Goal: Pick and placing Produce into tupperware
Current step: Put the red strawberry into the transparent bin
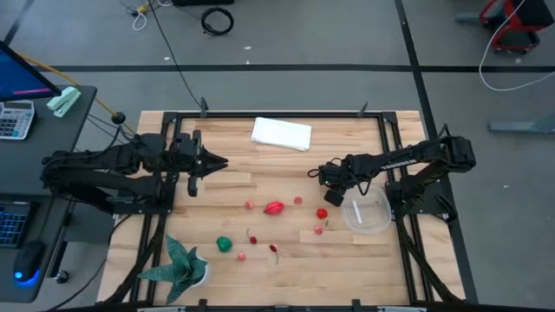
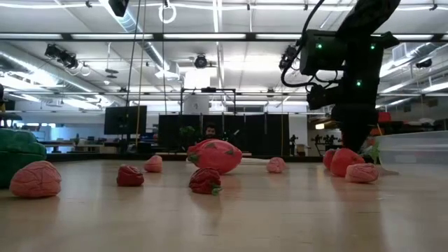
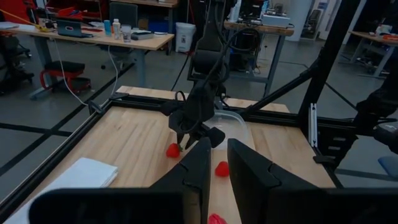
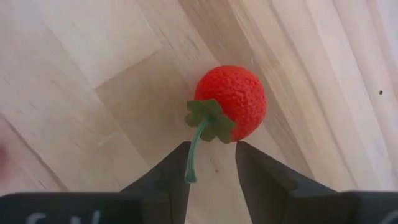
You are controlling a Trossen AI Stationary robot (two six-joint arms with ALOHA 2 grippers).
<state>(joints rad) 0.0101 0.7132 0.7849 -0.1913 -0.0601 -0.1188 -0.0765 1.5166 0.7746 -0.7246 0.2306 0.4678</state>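
Toy produce lies scattered on the wooden table: a larger red piece (image 1: pixel 274 208), a green piece (image 1: pixel 225 244) and several small red and pink bits. A red strawberry (image 4: pixel 233 99) with a green stem lies on the wood just left of the clear tupperware (image 1: pixel 366 214). My right gripper (image 4: pixel 211 158) is open and hangs low over the strawberry (image 2: pixel 343 161), pointing down, with the stem running into the gap between its fingers. My left gripper (image 1: pixel 212 163) waits over the table's left side, its fingers a narrow gap apart (image 3: pixel 216 165). My right gripper comes from above with its fingers on either side of the strawberry's green stem (image 4: pixel 193 152). The berry lies on the table ahead of the fingertips. I cannot tell whether a finger touches the stem.
A white folded cloth (image 1: pixel 281 133) lies near the far edge. A spiky teal plant (image 1: pixel 179 264) stands at the near left corner. The table's black frame rail (image 1: pixel 395 173) runs just right of the tupperware. Bare wood (image 1: pixel 251 173) lies between the two grippers.
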